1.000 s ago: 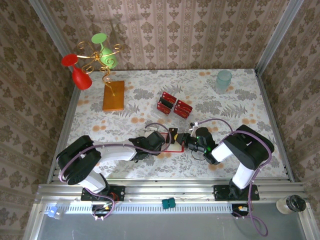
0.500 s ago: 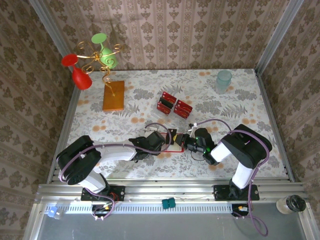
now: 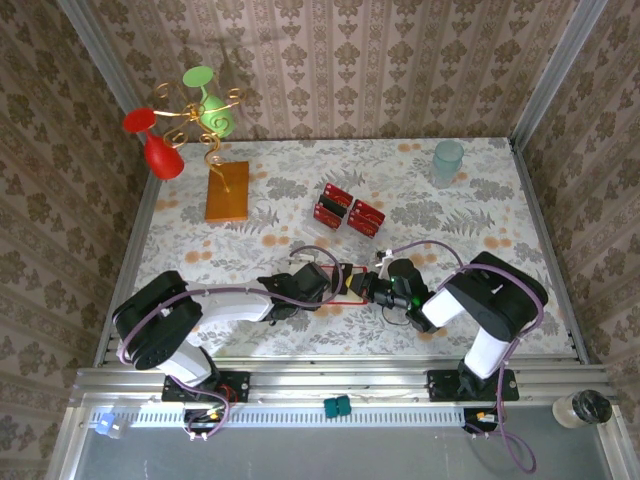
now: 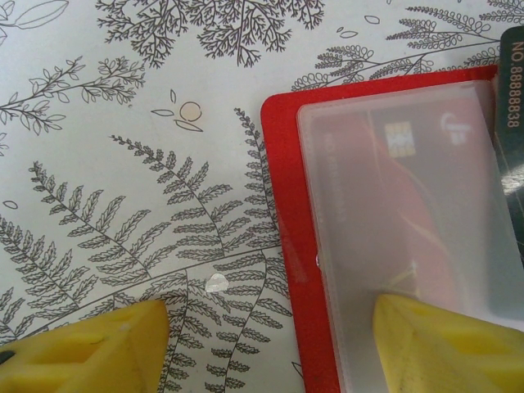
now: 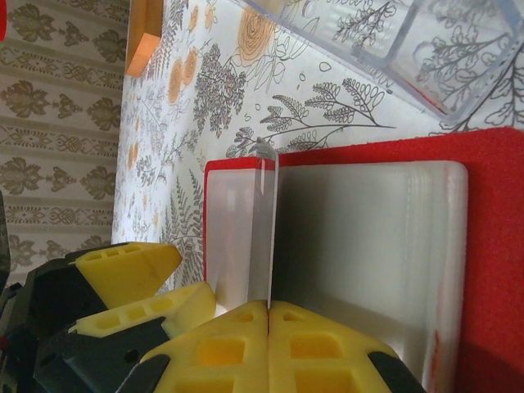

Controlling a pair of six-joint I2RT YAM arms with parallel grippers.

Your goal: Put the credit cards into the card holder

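The red card holder lies open on the fern-print cloth between my two grippers, pale clear pocket up. A card with a gold chip shows through the pocket. My left gripper is open astride the holder's left edge, one yellow finger resting on the pocket, the other on the cloth. My right gripper is shut on a credit card held on edge over the holder; its dark numbered face reaches in at the right. More credit cards lie farther back.
An orange-brown slab lies at the back left beside a wire stand with a red goblet and a green one. A pale cup stands at the back right. A clear plastic box sits just beyond the holder.
My right gripper has slid a little toward the front of the table with its card, over the holder. The left gripper has stayed put.
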